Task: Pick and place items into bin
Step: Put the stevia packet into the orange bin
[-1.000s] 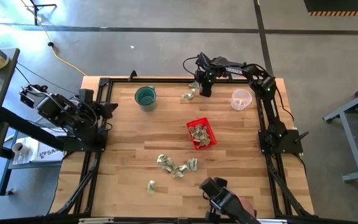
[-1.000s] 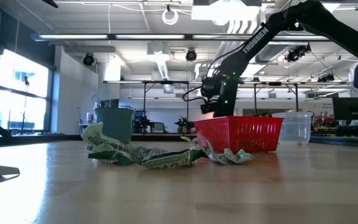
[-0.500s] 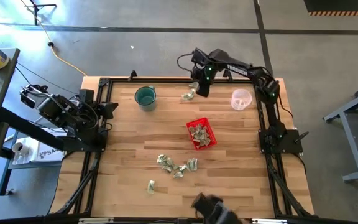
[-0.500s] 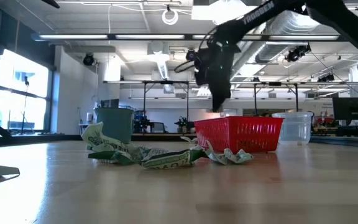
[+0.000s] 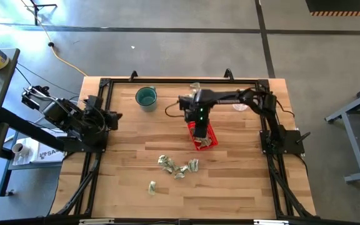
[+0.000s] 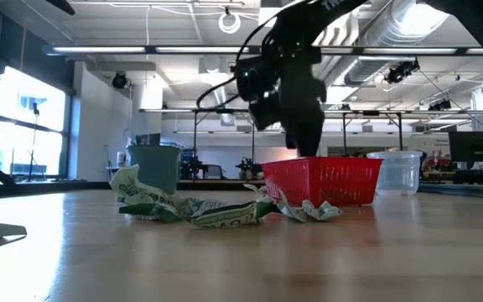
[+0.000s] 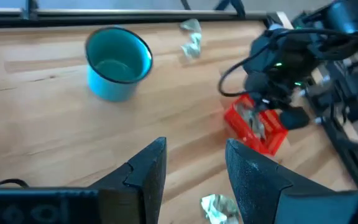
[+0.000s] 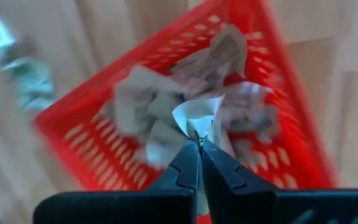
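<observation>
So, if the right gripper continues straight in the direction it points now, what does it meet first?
Probably the crumpled pieces inside the red basket. The right gripper, shut on a pale piece, points down into it; depth is unclear.

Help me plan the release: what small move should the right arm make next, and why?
Probably open the right gripper: it is shut on a crumpled whitish wrapper piece, directly over the small red perforated plastic basket that already holds others.

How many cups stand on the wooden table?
2. The teal green cup stands near the far edge, left side; the clear plastic cup near the far edge, right side.
</observation>
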Controlling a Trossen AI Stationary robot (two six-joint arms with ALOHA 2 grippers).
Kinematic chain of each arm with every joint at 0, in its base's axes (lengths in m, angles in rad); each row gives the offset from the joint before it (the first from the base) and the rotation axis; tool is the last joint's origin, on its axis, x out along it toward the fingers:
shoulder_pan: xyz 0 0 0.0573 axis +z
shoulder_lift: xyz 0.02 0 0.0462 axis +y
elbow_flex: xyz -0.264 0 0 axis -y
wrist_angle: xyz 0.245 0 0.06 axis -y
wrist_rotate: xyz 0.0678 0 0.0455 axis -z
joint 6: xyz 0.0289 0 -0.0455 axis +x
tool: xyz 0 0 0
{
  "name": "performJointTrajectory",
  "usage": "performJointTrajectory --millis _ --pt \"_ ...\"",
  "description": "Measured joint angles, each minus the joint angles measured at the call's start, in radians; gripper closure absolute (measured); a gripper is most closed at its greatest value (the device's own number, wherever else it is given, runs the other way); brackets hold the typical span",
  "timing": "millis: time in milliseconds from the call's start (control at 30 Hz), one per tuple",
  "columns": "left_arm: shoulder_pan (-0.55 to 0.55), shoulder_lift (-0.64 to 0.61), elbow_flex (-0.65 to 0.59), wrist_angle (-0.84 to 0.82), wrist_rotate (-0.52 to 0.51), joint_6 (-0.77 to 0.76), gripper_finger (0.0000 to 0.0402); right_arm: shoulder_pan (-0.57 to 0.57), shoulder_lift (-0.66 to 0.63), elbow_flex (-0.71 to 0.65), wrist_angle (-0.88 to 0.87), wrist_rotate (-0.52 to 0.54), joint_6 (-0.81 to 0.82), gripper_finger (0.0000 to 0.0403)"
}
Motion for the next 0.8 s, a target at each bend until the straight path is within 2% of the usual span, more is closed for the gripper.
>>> performJointTrajectory --millis 67,200,400,567,600,667,800 --pt "0.000 0.013 0.000 0.026 0.015 0.046 0.0204 0.018 0.000 -0.028 0.024 0.072 0.077 0.0394" --pt "0.000 0.041 0.000 0.075 0.025 0.136 0.0204 0.046 -0.031 -0.031 0.022 0.108 0.149 0.0353" --pt "0.000 0.068 0.000 0.090 0.040 0.143 0.0204 0.062 -0.090 0.036 0.032 0.180 0.162 0.0222" --pt "0.000 0.069 0.000 0.090 0.043 0.143 0.0204 0.036 -0.157 0.078 0.062 0.378 0.111 0.0121" --pt "0.000 0.068 0.000 0.087 0.043 0.143 0.0204 0.017 -0.169 0.085 0.073 0.381 0.105 0.0109" --pt "0.000 0.068 -0.005 0.088 0.042 0.143 0.0204 -0.031 -0.180 0.092 0.083 0.319 0.104 0.0095" --pt "0.001 0.068 -0.066 0.088 0.072 0.144 0.0204 -0.102 -0.178 0.095 0.091 0.281 0.081 0.0093"
